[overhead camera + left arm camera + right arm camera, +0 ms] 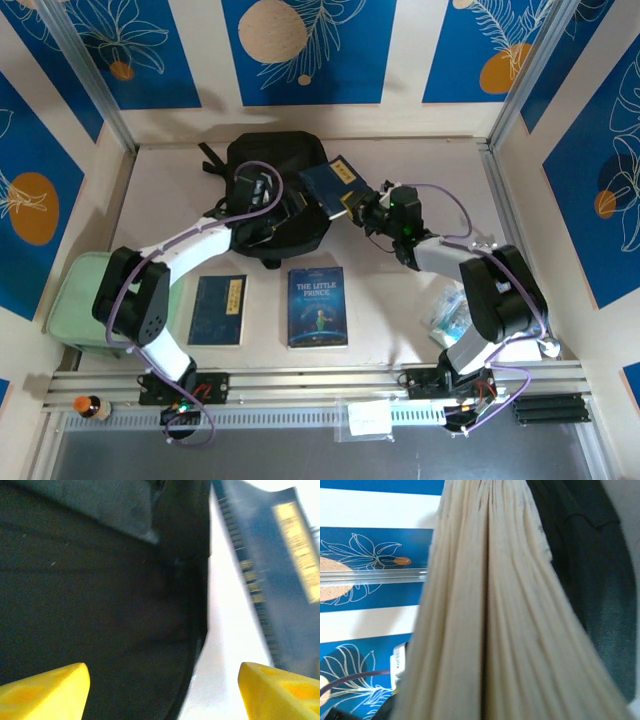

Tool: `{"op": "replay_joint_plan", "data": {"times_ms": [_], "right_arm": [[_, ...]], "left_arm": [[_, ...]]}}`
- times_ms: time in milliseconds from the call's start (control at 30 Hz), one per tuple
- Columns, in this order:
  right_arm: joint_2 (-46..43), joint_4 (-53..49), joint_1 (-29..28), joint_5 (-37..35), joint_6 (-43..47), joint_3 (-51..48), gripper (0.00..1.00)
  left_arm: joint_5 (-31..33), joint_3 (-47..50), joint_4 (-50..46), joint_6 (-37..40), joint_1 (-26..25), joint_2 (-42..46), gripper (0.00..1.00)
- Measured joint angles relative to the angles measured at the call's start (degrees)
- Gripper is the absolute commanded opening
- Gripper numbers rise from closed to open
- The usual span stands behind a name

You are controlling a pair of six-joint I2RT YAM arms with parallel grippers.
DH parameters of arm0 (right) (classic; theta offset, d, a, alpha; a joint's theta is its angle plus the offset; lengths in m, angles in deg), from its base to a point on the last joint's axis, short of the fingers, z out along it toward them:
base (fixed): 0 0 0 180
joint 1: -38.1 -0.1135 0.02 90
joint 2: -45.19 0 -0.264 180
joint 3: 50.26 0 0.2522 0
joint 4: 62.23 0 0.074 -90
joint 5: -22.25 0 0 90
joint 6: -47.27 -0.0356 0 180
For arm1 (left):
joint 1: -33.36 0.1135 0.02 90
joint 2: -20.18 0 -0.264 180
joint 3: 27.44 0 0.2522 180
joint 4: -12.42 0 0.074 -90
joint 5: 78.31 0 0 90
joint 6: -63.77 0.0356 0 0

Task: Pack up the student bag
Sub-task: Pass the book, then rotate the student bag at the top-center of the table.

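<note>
The black student bag (270, 165) lies at the back middle of the table. My left gripper (282, 207) hovers over its right part, open. In the left wrist view its yellow fingertips (46, 686) stand wide apart, with the bag's black fabric (100, 610) and its edge between them. My right gripper (360, 206) is shut on a dark blue book (334, 184), held tilted against the bag's right edge. The right wrist view looks along that book's cream page edges (490, 620), which hide the fingers, with the bag (592, 580) just beyond. The same book (285, 575) appears in the left wrist view.
Two more books lie in front of the bag: a dark blue one (218, 310) and "The Little Prince" (318, 307). A mint-green zip case (80, 300) sits at the left edge, and a plastic packet (448, 315) lies by the right arm. Patterned walls close in the table.
</note>
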State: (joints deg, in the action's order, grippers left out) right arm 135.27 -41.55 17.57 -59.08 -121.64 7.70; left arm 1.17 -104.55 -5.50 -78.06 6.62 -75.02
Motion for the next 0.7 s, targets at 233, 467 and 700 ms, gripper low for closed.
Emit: {"op": "replay_joint_plan", "data": {"times_ms": [233, 467, 700], "right_arm": [[-10.5, -14.9, 3.1, -2.5, 12.4, 0.0, 0.04], [-16.1, -24.3, 6.1, -4.8, 18.8, -0.1, 0.04], [-20.1, -28.5, 8.4, -6.9, 20.9, -2.2, 0.04]], "left_arm": [[-4.8, -5.3, -7.1, 8.0, -2.8, -7.6, 0.77], [-10.3, -13.2, -6.5, 8.7, -6.4, -15.6, 0.74], [-15.7, -21.1, -3.1, 5.6, -9.1, -24.2, 0.72]]}}
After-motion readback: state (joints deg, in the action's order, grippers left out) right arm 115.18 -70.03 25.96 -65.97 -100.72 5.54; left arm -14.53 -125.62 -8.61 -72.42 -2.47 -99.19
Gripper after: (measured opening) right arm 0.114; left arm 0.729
